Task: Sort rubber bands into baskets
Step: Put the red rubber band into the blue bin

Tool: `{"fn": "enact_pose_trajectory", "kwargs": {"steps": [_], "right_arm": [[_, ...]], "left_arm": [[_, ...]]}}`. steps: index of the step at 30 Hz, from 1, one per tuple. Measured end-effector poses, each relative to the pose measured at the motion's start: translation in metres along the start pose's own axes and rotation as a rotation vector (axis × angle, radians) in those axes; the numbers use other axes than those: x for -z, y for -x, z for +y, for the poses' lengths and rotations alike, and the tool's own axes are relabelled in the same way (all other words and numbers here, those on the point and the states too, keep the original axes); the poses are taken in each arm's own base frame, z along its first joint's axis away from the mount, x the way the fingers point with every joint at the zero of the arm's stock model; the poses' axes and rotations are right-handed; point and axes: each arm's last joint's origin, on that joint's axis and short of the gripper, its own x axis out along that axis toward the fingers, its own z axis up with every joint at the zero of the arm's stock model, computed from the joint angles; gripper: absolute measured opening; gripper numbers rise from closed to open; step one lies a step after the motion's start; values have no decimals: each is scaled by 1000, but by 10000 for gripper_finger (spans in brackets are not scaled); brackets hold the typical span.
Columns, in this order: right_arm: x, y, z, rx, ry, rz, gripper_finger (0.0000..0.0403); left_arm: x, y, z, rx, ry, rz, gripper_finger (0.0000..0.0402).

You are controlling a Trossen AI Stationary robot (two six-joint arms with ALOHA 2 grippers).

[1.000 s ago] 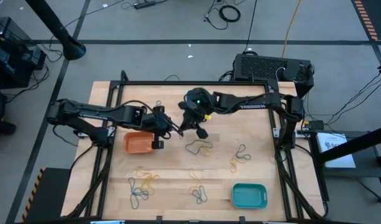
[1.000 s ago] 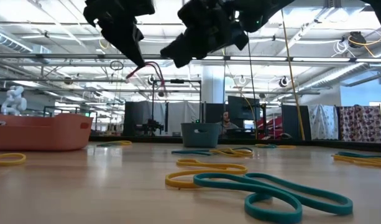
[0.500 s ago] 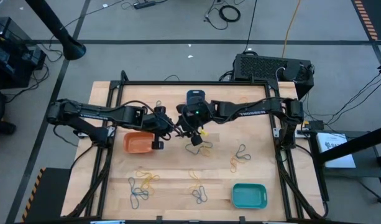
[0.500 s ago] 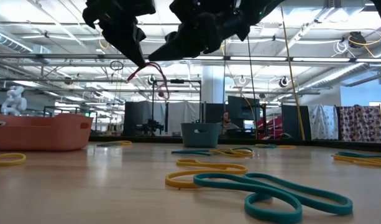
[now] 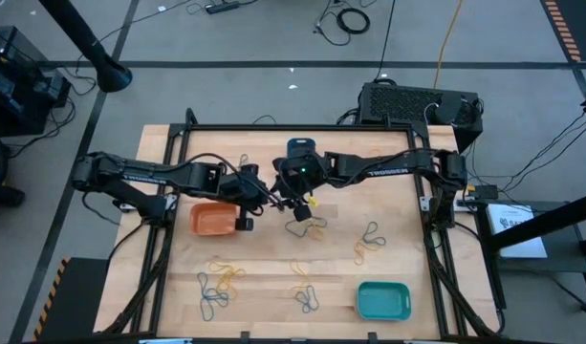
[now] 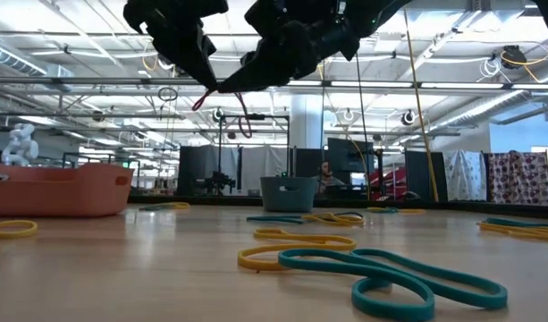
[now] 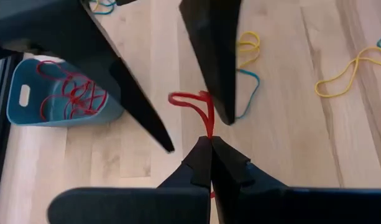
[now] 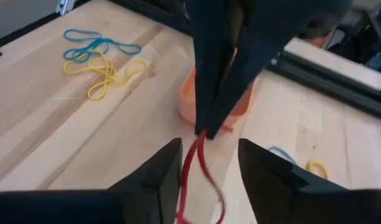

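The left gripper (image 7: pixel 210 144), at frame centre, pinches a red rubber band (image 7: pixel 195 106); the right gripper (image 8: pixel 209 163) (fingers spread) straddles the band above the table (image 5: pixel 388 248).

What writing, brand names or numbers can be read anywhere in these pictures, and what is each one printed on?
White lettering runs along the forearm of the left arm: too small to read.
White lettering runs along the forearm of the right arm: too small to read.
A white sheet beside the table carries dark print: too blurred to read.
Nothing else in any view bears legible text.
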Motion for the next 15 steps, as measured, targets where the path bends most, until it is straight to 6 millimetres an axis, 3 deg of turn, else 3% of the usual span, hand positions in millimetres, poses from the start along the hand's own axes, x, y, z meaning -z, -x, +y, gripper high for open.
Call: {"fn": "enact_pose_trajectory", "kwargs": {"steps": [6, 12, 15], "right_arm": [[2, 0, 1, -11, -20, 23, 97], [4, 0, 2, -17, -22, 35, 12], [5, 0, 1, 7, -18, 54, 7]], "left_arm": [[0, 0, 0, -1, -9, -3, 2], [-2, 0, 0, -7, -6, -24, 7], [-1, 0, 1, -26, -7, -11, 33]]}}
